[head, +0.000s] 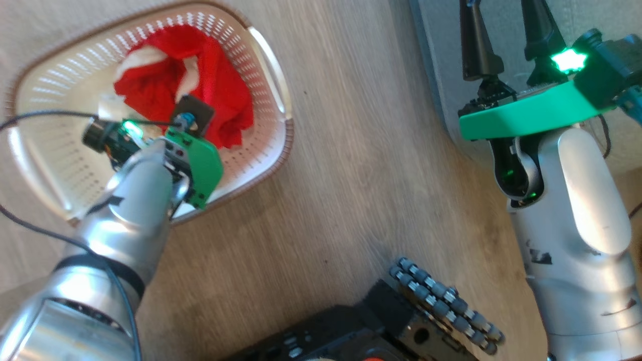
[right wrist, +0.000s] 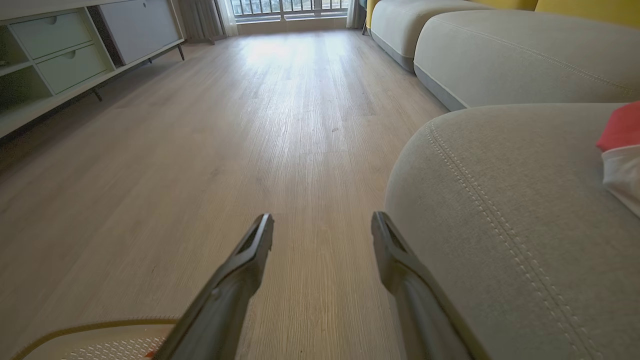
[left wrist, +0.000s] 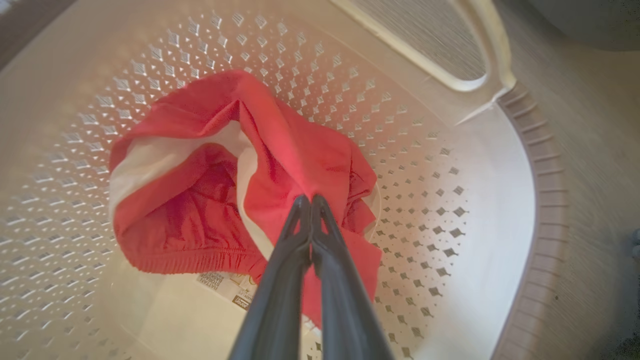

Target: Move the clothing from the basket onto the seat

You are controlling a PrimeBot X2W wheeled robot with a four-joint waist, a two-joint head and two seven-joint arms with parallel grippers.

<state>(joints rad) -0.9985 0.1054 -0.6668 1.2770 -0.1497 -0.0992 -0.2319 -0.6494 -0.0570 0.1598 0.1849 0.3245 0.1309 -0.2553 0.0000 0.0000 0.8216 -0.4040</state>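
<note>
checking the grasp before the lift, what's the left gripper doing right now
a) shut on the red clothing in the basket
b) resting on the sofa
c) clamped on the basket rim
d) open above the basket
a: in the left wrist view the left gripper has its two fingers pressed together on a raised fold of the red clothing, which lies inside the basket.

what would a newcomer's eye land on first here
The bright red clothing heaped in the cream basket stands out first, with the left gripper pinched shut on a fold of it. Then comes the big grey sofa on the robot's right, a red and white garment lying on it, and the right gripper open over the wooden floor.
</note>
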